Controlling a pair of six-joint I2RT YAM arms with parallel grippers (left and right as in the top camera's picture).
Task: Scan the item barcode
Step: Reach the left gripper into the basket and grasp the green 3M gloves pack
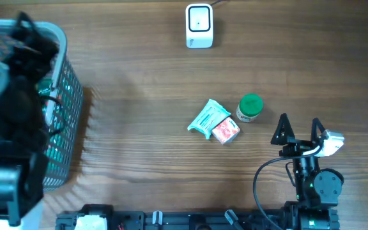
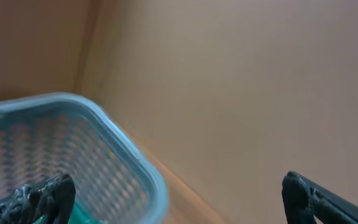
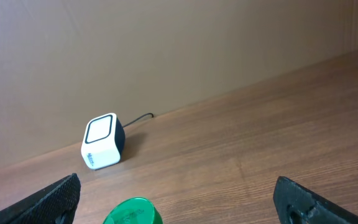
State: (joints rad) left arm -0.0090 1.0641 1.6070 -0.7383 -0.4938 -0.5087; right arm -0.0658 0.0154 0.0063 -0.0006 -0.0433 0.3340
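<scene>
Three items lie mid-table: a teal packet (image 1: 206, 118), a red and white packet (image 1: 225, 131) touching it, and a small jar with a green lid (image 1: 250, 107), whose lid (image 3: 132, 213) shows low in the right wrist view. The white barcode scanner (image 1: 199, 25) stands at the far edge, also seen as the scanner (image 3: 101, 149) ahead of the right wrist. My right gripper (image 1: 299, 131) is open just right of the jar, empty, the same right gripper (image 3: 179, 202) pointing toward the scanner. My left gripper (image 2: 179, 205) is open over the basket, holding nothing.
A pale blue mesh basket (image 1: 69, 96) stands at the left edge with teal things inside; its rim (image 2: 135, 162) looks blurred in the left wrist view. The bulky left arm (image 1: 11, 108) covers most of it. A cable loops by the right arm's base (image 1: 264, 179).
</scene>
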